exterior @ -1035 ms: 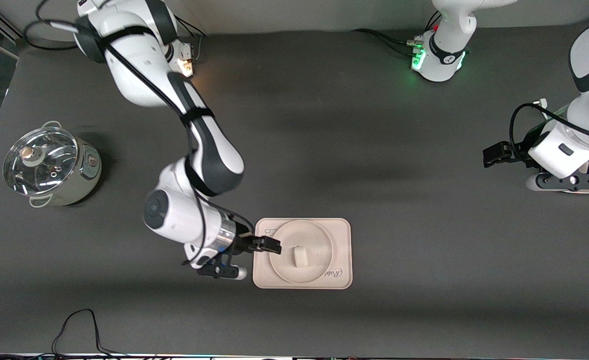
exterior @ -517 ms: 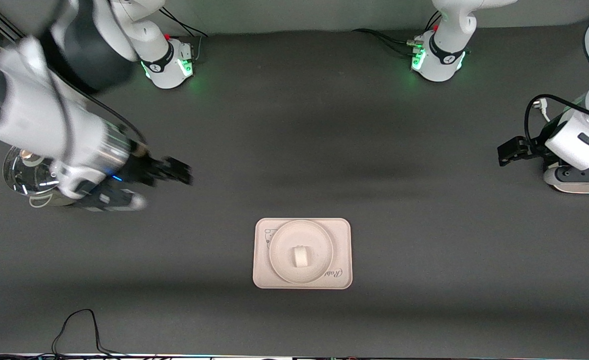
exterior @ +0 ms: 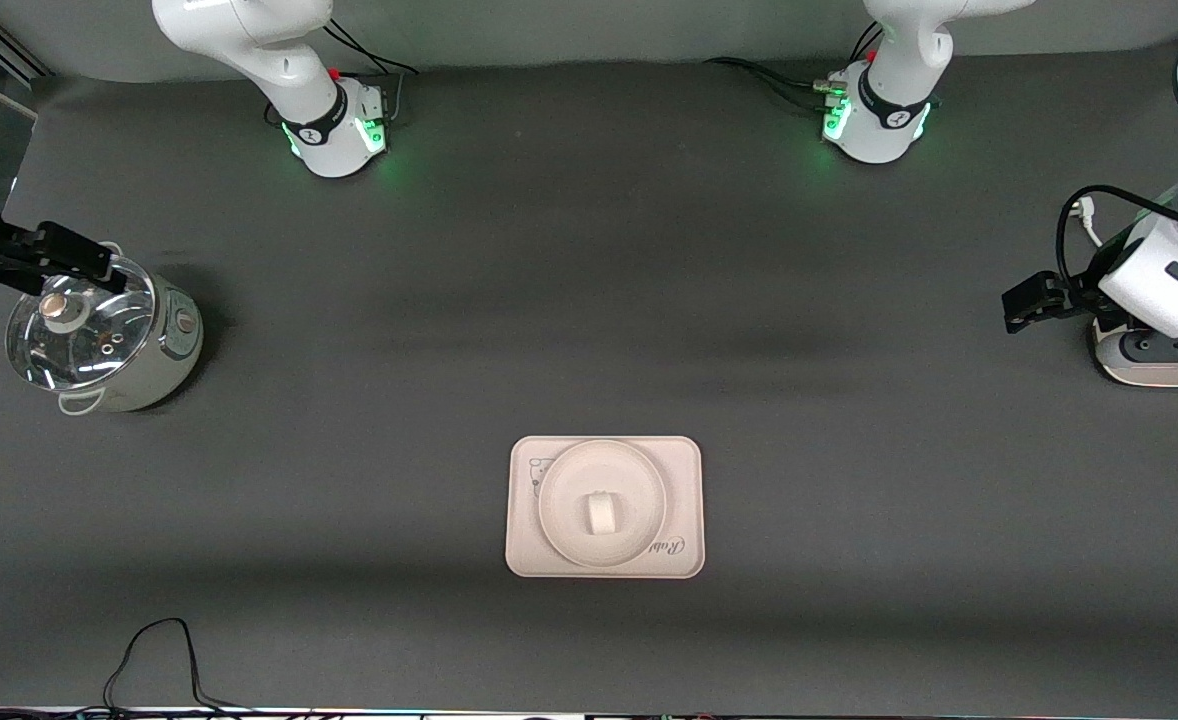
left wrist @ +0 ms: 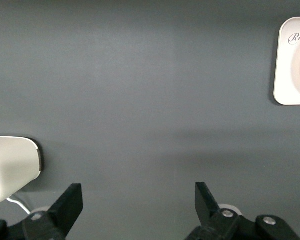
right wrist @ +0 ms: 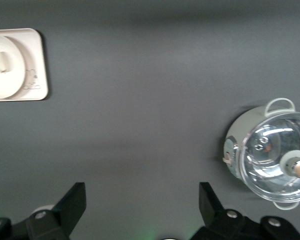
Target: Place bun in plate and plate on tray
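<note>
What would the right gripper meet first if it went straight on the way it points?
Probably the bare table: the right gripper has open jaws framing only that, with the pot off to one side.

Bun (exterior: 601,514) in the plate (exterior: 559,483), plate on the tray (exterior: 684,462) — near the table's (exterior: 589,300) middle, toward the front camera. Lidded pot (exterior: 99,335) well apart, at the right arm's end, farther from that camera than the tray.

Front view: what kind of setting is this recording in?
Likely a robotics lab bench: two arm bases bolted along a dark-matted table, loose cables, and staged props only: a bun on a plate on a tray, plus a glass-lidded pot and a white rounded appliance-like object.
</note>
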Tool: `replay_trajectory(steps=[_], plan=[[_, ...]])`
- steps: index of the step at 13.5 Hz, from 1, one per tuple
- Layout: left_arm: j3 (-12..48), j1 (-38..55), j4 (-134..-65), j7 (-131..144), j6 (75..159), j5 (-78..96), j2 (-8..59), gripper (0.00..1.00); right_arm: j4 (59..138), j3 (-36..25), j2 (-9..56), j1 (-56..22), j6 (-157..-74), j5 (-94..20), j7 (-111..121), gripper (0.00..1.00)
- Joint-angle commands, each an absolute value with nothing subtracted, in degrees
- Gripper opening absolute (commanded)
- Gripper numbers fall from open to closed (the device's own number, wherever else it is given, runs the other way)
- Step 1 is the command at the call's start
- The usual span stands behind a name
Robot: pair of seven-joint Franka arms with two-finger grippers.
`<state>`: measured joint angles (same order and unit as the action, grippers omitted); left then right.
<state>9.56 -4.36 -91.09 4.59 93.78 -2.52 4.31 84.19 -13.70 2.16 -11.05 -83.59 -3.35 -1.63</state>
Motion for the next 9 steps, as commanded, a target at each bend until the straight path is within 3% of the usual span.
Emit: replay_trajectory(steps=[1, 9], plan=[[9.1, -3.9, -90.5, 3.8, 92.3, -3.3, 4.0, 1.00, 84.9, -14.3, 1.5, -11.9, -83.9, -0.1, -0.7, 1.00], [8.3, -3.9, -90.0, 3.6, 92.1, -3.3, 4.0, 1.00, 84.8, -14.1, 1.8, -12.0, -83.9, 0.3, -1.2, 1.00]])
